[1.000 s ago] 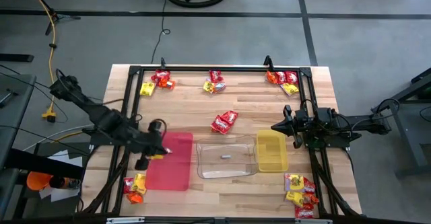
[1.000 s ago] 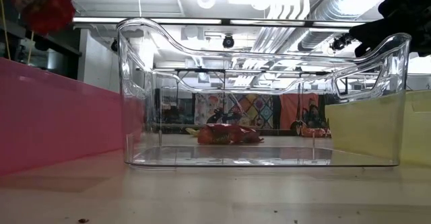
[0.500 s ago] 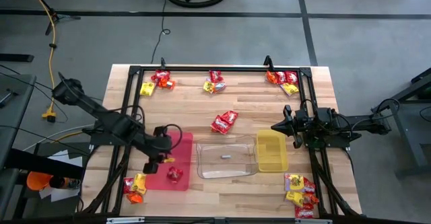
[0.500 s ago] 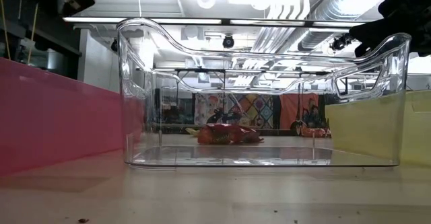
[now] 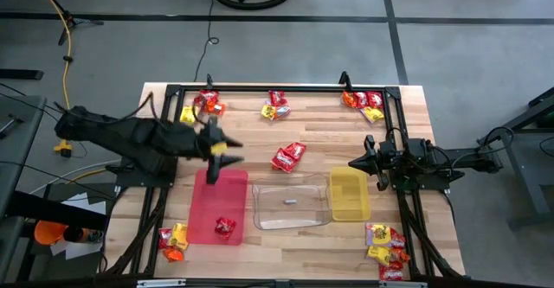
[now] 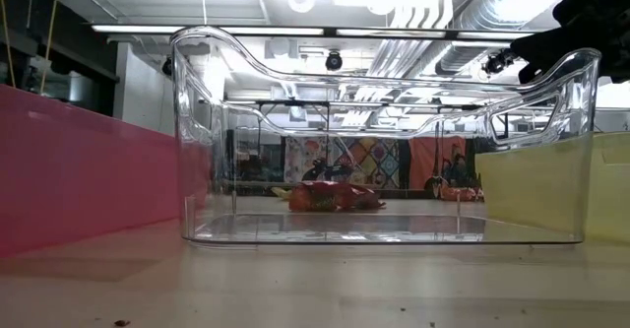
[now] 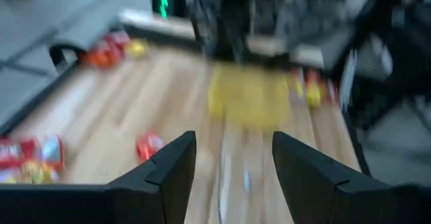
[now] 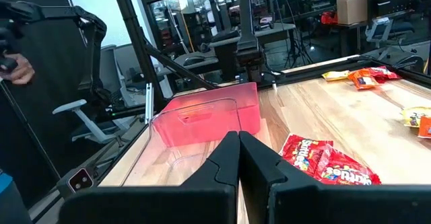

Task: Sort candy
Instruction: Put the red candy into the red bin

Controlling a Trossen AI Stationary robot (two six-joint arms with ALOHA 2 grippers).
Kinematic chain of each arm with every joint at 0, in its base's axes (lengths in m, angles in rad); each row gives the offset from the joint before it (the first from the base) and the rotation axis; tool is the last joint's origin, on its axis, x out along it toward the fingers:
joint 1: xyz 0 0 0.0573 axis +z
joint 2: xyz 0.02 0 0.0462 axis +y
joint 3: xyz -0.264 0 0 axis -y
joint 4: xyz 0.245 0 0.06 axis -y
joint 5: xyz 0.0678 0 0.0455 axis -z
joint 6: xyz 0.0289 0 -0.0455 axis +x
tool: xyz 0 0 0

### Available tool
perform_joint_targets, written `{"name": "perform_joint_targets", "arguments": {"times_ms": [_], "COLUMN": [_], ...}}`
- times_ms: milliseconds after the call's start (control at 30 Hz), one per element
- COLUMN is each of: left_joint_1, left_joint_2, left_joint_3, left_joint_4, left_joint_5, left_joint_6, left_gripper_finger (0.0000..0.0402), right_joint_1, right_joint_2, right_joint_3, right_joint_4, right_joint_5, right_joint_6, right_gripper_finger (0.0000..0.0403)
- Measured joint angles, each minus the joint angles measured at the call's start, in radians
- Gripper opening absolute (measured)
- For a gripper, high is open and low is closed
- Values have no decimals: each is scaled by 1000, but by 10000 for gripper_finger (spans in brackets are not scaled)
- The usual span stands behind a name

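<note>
The left gripper (image 5: 227,156) hangs empty, fingers spread, high over the table just behind the red tray (image 5: 205,218) holding one red candy packet (image 5: 225,227). Next, approach the centre red packets (image 5: 288,156) squarely. The right gripper (image 5: 357,163) waits closed beside the yellow tray (image 5: 349,194).

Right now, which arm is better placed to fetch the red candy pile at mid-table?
Probably left: its open tool hovers near the pile, empty; the right tool waits shut beside the yellow tray.
</note>
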Motion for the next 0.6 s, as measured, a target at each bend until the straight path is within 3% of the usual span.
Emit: {"name": "perform_joint_targets", "arguments": {"times_ms": [167,300,400,600], "left_joint_1": [46,46,46,46], "left_joint_2": [-80,-147,-180,-195], "left_joint_3": [-145,-273,-325,-335], "left_joint_4": [201,316,369,406], "left_joint_5": [27,20,18,-38], "left_joint_6": [-46,-135,-180,-152], "left_gripper_finger": [182,182,182,182], "right_joint_1": [0,0,0,0], "right_joint_2": [0,0,1,6], "right_joint_3": [0,0,0,0], "right_joint_4": [3,50,200,578], "right_joint_5": [109,125,151,433], "right_joint_6": [0,62,207,408], "right_gripper_finger": [0,0,0,0]}}
